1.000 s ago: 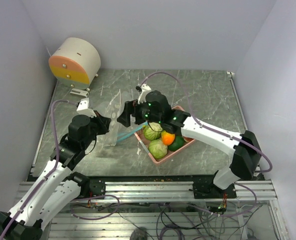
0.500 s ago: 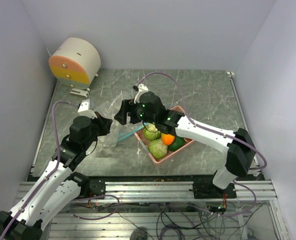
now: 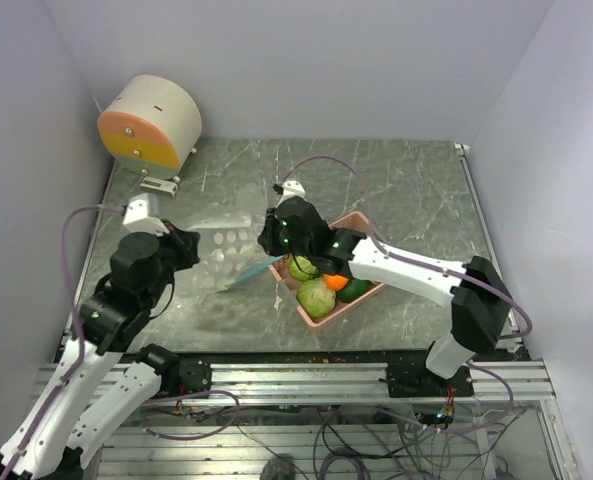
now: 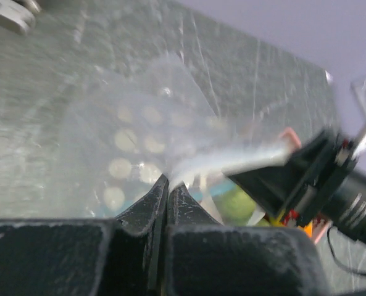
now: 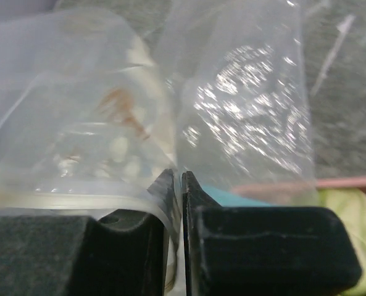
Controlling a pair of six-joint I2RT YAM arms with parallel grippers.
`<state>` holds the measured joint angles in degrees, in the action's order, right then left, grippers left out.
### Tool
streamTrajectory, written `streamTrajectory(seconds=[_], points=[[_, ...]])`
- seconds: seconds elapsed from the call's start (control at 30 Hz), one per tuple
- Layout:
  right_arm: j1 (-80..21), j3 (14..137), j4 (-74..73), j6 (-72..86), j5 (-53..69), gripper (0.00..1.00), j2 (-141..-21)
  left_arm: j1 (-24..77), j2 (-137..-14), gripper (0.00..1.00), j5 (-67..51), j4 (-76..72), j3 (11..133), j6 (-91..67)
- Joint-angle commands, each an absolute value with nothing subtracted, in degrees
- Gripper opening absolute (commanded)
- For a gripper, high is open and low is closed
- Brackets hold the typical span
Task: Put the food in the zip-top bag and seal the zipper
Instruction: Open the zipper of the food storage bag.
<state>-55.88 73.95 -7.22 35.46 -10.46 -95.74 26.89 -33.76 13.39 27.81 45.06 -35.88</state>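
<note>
Looking down from above, I see the zip-top bag (image 3: 221, 243) hanging taut between my left tool (image 3: 183, 244) and right tool (image 3: 270, 240), both pinched on its film. That clear sheet bars the middle-left of the table (image 3: 416, 190). Just right of it the pink tray (image 3: 324, 319), heaped with the food (image 3: 316, 298), blocks any low pass. My right arm (image 3: 406, 270) lies slantwise over the tray's right side. The round drum (image 3: 151, 122) fills the back-left corner, and walls close in on both sides. Bare table lies behind the bag, across the back right, and along the near edge in front of bag and tray.
</note>
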Motion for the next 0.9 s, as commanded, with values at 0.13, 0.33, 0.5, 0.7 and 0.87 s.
streamTrajectory(seconds=[0.13, 0.33, 0.5, 0.7, 0.87], points=[[-55.9, 63.2, -13.6, 33.7, -20.2, 0.11, -88.9, 27.1, -32.7, 0.07, 37.8, 47.7, 59.7, -33.6], [-56.0, 62.2, -7.8, 31.0, -10.7, 0.32, -90.0, 27.1, -33.8, 0.07, 27.4, 42.7, 53.5, -35.4], [-56.1, 64.3, -8.1, 28.3, -8.3, 0.64, -87.5, 27.1, -32.7, 0.07, 21.4, 34.8, 44.4, -39.3], [-56.1, 64.0, -10.1, 27.7, -9.0, 0.91, -81.5, 27.1, -34.1, 0.07, 18.9, 29.2, 40.1, -41.2], [-56.1, 62.5, -14.4, 28.5, -10.9, 1.00, -74.9, 27.4, -36.5, 0.07, 16.7, 24.8, 37.8, -42.3]])
